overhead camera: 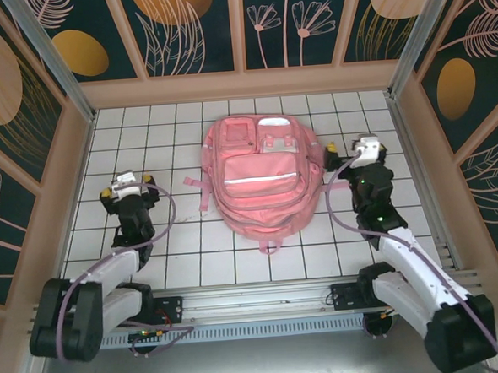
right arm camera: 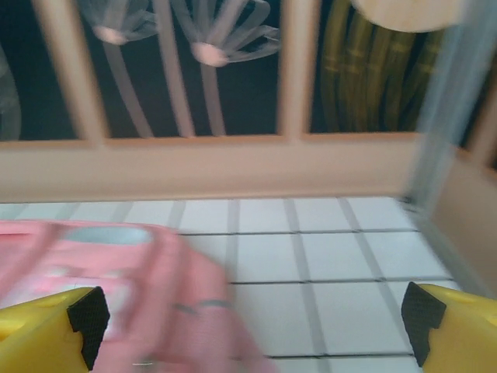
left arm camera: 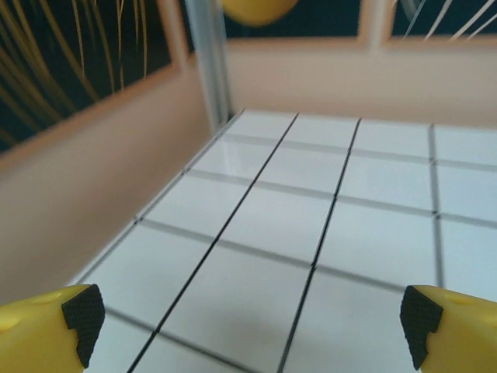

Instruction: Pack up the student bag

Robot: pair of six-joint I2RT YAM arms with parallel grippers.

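Nearest me, on the near side of the large soft pink fabric backpack [overhead camera: 257, 186], a grey metal rail [overhead camera: 256, 294] runs along the edge of the white tiled surface [overhead camera: 185, 245] and carries both arm bases. From there the two arms reach away, one to each side of the backpack.

The left gripper [overhead camera: 127, 180] sits well to the left of the backpack, apart from it. Its yellow, black-padded fingers [left arm camera: 74, 326] are spread wide, with bare tiles [left arm camera: 272, 225] in front of them in its wrist view.

The right gripper [overhead camera: 357, 149] is just beside the backpack's right flank – whether it touches the fabric I cannot tell. Its fingers [right arm camera: 54, 322] are also spread wide apart, and its wrist view is blurred, with the pink fabric [right arm camera: 178, 303] in the lower left and white tiles [right arm camera: 342, 256] to the right.

The backpack itself lies flat in the middle of the surface, front side up. A pale reflective strip crosses its front pocket, white patches sit toward its far end, a small pink loop sticks out of its near edge, and a pink strap trails off its left side.

Beyond the backpack stands the back wall – dark panels with painted flowers [overhead camera: 189, 29] in a peach-coloured frame.
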